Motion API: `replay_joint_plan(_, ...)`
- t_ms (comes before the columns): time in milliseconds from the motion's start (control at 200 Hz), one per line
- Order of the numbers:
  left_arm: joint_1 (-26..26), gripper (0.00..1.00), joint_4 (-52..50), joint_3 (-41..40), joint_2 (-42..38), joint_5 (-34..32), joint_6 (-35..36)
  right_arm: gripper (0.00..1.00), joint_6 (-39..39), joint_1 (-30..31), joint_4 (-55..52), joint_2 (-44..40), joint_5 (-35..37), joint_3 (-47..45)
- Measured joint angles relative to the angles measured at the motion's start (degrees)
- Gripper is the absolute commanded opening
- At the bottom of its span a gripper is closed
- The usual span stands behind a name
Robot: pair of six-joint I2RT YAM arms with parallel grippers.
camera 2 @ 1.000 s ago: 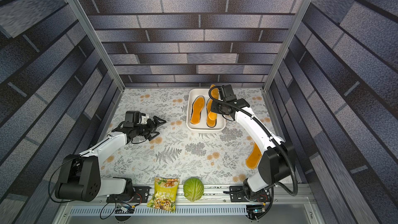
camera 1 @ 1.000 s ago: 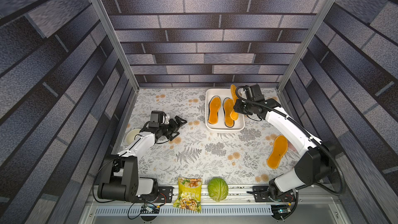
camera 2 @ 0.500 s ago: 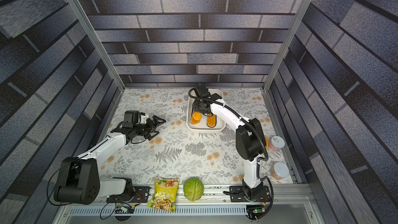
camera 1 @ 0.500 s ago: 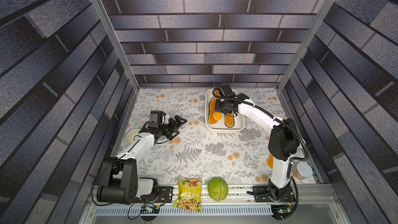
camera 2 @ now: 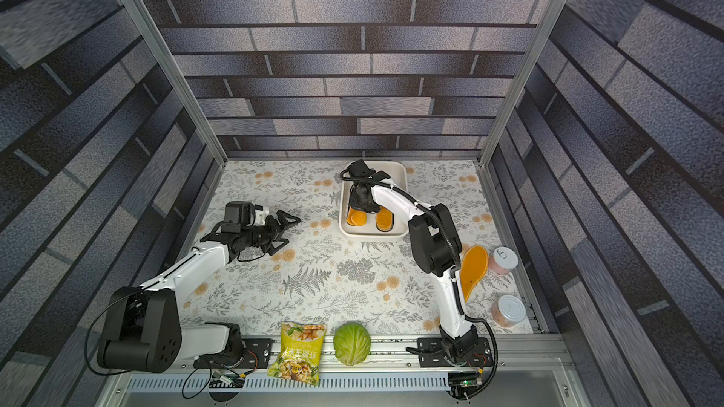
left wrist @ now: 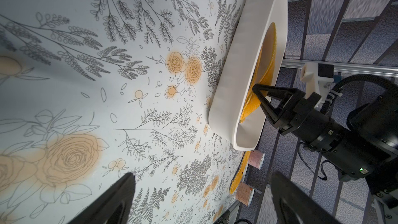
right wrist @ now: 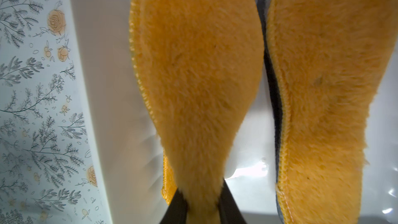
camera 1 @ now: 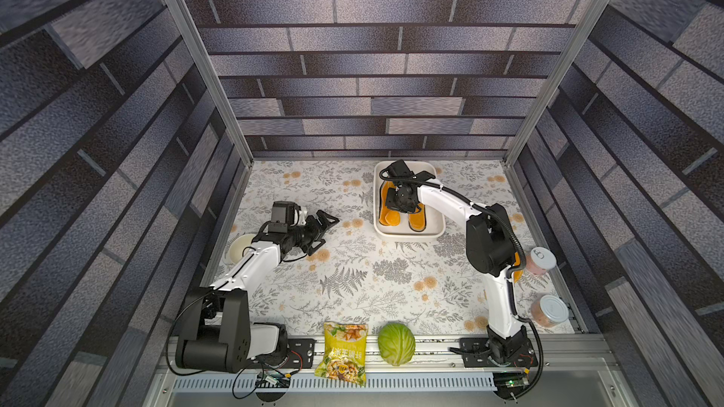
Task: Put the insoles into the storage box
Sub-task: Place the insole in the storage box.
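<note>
Right pincer (right wrist: 202, 206) has swung from the rim of the storage box (camera 1: 433, 231) to down inside it, pinching the narrow middle of an orange insole (right wrist: 193, 72) that stretches out ahead of it, I think on top of another one, hard to tell. Left pincer (camera 1: 324, 231) hangs wide open over the table (camera 1: 352, 287), well apart. Worry: the fuzz snags the fingers on release and the insole drags back out.

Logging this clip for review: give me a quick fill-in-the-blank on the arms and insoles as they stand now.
1. The right end effector pinches an ____ insole over the storage box.
2. The left end effector is ____ and holds nothing.
3. A loose insole lies on the table next to ____ lidded jars.
Missing words: orange; open; two.
</note>
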Motion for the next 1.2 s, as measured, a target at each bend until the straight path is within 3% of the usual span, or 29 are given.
replay_joint_plan(721, 0.5, 1.0, -0.04, -0.26, -0.24, 0.04, 0.0, 0.27, -0.02, 0.72, -3.45, 5.11, 0.07, 6.29)
replay_joint_plan(1197, 1.11, 1.0, -0.04, -0.72, -0.7, 0.22, 0.0, 0.36, -0.26, 0.72, -3.96, 5.2, 0.04, 7.96)
